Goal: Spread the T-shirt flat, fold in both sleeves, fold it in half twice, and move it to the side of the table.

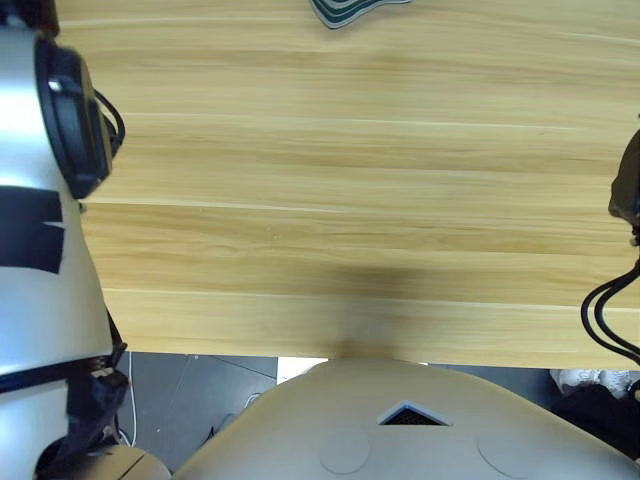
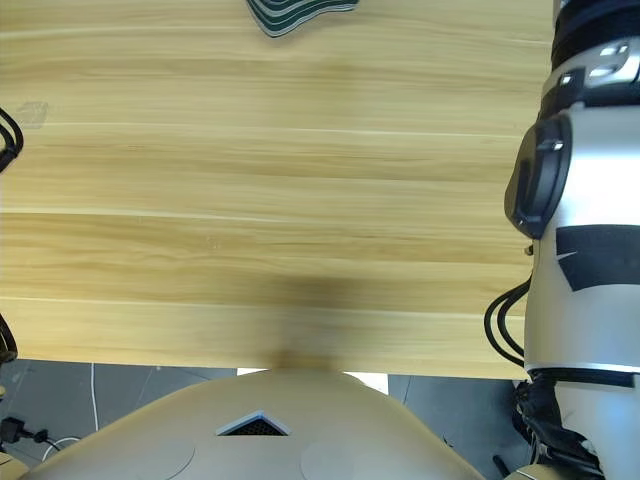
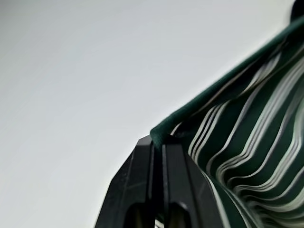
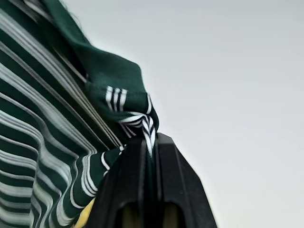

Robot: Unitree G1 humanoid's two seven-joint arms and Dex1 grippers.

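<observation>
Left pincer (image 3: 159, 142) is clamping shut on the hem of the dark green, white-striped fabric T-shirt (image 3: 247, 142). Right pincer (image 4: 149, 142) is pinching a bunched fold of it, closed tight. One shirt tip is showing over the far part of the light wooden bench (image 1: 350, 200).

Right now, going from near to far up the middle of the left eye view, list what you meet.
Near edge of the wooden table → its light planks → T-shirt, green with pale stripes, a tip of it at the picture's top edge.
</observation>
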